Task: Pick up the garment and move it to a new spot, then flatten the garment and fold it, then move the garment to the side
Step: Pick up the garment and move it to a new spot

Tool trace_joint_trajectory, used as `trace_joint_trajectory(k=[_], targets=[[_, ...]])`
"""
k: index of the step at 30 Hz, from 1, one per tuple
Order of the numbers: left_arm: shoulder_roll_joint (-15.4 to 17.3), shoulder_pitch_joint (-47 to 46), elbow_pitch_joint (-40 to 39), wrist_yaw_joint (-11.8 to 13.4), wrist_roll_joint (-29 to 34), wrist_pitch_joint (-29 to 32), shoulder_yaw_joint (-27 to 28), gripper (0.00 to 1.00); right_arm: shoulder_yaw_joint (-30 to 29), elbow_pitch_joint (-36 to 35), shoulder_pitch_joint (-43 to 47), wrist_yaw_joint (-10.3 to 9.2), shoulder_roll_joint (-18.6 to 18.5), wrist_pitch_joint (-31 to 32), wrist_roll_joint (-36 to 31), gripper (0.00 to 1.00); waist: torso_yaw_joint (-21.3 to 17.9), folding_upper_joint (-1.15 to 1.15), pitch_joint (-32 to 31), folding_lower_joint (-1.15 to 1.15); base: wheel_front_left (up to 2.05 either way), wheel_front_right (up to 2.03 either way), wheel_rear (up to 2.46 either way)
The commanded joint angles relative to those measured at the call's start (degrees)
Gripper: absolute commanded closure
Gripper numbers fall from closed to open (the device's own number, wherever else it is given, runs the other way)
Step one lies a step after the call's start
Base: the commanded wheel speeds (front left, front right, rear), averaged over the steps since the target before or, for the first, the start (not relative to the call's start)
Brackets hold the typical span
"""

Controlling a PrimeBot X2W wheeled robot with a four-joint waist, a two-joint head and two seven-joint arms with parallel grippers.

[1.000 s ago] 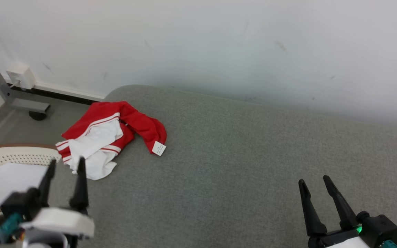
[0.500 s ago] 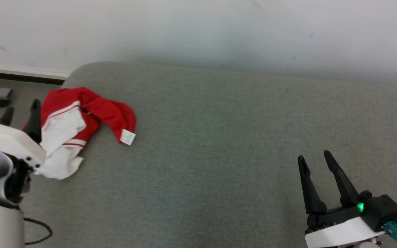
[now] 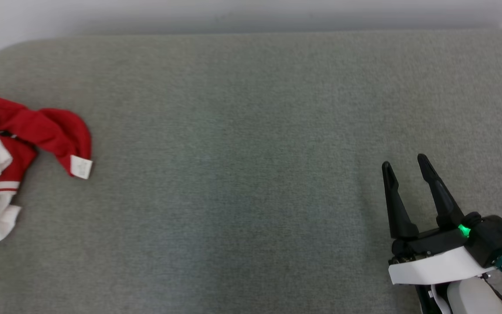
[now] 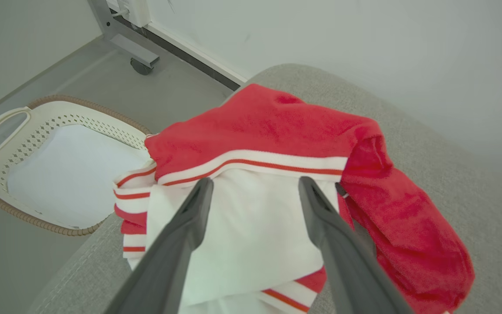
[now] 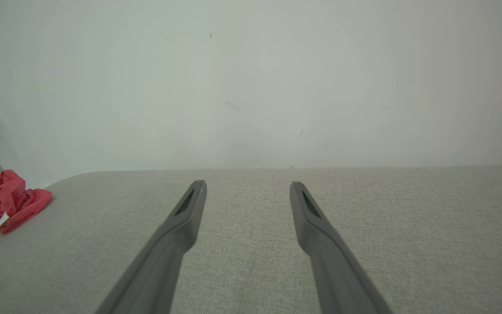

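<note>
On the grey cushion [image 3: 242, 152], at its left end, the garment [image 3: 28, 135] lies crumpled: red fleece bunched over a white panel edged with red-and-white stripes, with a small white tag [image 3: 81, 167] at the tip of the red fold that reaches furthest toward the cushion's middle. My left gripper [image 4: 255, 182] hangs over that end of the cushion, its two fingers spread wide with the white panel showing between them and the striped band just past their tips. I cannot tell whether the fingertips touch the cloth, and nothing is caught between them. My right gripper [image 3: 404, 162] is over the cushion's right part, well apart from the garment, fingers parted and holding nothing, with bare fabric beneath them. From that wrist, the garment is a small red heap at the cushion's far left end, under a pale wall [image 5: 251, 87] that runs along the cushion's back. Off the cushion's left end, down on the floor, stands a white perforated basket [image 4: 59, 124] with a brown woven rim, and beyond it a grey metal leg on a caster [image 4: 140, 65].
</note>
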Motion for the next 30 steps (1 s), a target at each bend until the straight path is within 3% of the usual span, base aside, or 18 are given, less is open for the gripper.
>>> trace_joint_trajectory(k=[1, 7, 16, 17, 18, 19, 20, 30], targets=[[1.23, -0.78, 2.2, 0.09, -0.51, -0.28, 0.47, 0.0, 0.03, -0.48, -1.33, -0.12, 0.03, 0.03, -0.45, 0.0, -2.82, 0.0, 3.45, -0.01, 0.0, 0.0, 0.0], [2.85, -2.03, 9.92, -0.71, -0.33, 0.29, -0.35, 0.0, -0.2, -1.09, -2.74, -0.12, 0.19, 0.03, -0.68, 0.0, -4.21, 0.0, 6.25, -0.01, 0.0, 0.0, 0.0], [1.31, -1.38, 19.57, -2.89, 0.39, 7.37, -3.75, 0.0, -0.48, -0.51, -2.57, -0.12, 0.39, 0.02, -0.84, 0.0, -4.64, 0.0, 5.97, -0.01, 0.0, 0.0, 0.0], [1.4, -1.57, 19.75, -2.99, 0.35, 7.22, -3.86, 0.17, -0.51, -0.31, -2.41, -0.12, 0.4, 0.03, -0.8, 0.0, -4.63, 0.0, 5.58, -0.01, 0.0, 0.0, 0.0], [1.51, -1.74, 19.73, -3.1, 0.33, 6.86, -3.97, 0.58, -0.49, -0.17, -2.32, -0.12, 0.41, 0.02, -0.72, 0.0, -4.64, 0.0, 5.15, -0.01, 0.0, 0.0, 0.0], [1.65, -2.02, 19.61, -3.24, 0.2, 6.17, -3.95, 0.71, -0.46, -0.07, -2.26, -0.12, 0.43, 0.02, -0.59, 0.0, -4.64, 0.0, 4.64, -0.01, 0.0, 0.0, 0.0], [1.77, -2.21, 19.41, -3.4, 0.25, 5.68, -4.1, 1.0, -0.4, 0.08, -2.14, -0.12, 0.45, 0.03, -0.48, 0.0, -4.62, 0.0, 4.04, -0.01, 0.0, 0.0, 0.0], [3.63, -3.1, 15.8, -4.22, 2.39, -0.69, -6.73, 1.0, -1.06, 1.4, 0.6, -0.12, 0.51, 0.03, 0.37, 0.0, -4.25, 0.0, -4.67, -0.01, 0.0, 0.0, 0.0]])
